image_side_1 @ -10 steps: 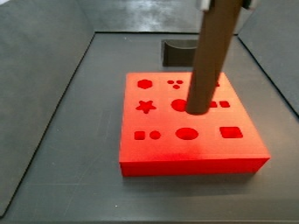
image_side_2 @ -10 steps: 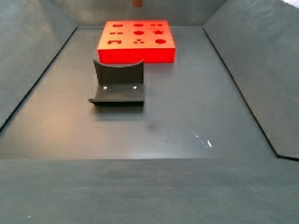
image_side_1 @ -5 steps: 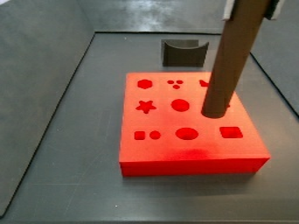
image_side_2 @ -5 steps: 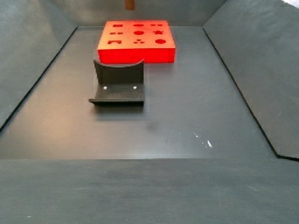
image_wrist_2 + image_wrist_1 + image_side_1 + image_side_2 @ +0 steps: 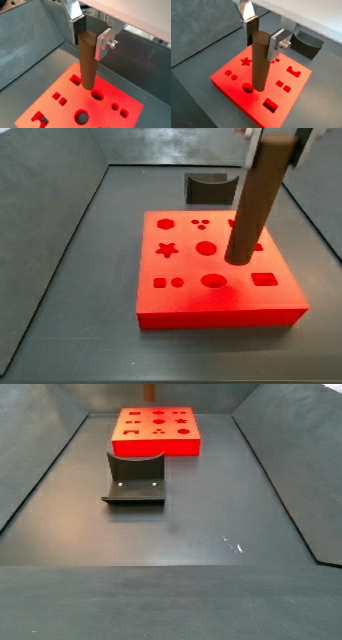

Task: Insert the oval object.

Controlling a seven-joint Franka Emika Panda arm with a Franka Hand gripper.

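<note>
My gripper [image 5: 262, 42] is shut on the oval object [image 5: 260, 65], a long matte brown peg held upright by its top end between the silver fingers [image 5: 276, 44]. It shows in both wrist views [image 5: 87, 62] and in a side view [image 5: 254, 203]. The peg hangs over the red block [image 5: 274, 304], which has several shaped holes. Its lower end [image 5: 241, 257] is just right of the round middle hole [image 5: 206, 248] and behind the oval hole [image 5: 214, 281]. I cannot tell whether it touches the block. In a side view the block [image 5: 175, 447] is far off.
The dark fixture [image 5: 207, 186] stands on the grey floor behind the block, and it shows in front of the block in a side view [image 5: 135, 476]. Grey walls [image 5: 54, 188] enclose the floor on all sides.
The peg's lower end has moved right, away from the round middle hole, then back slightly left. The gripper stays shut on it. The block and fixture have not moved.
</note>
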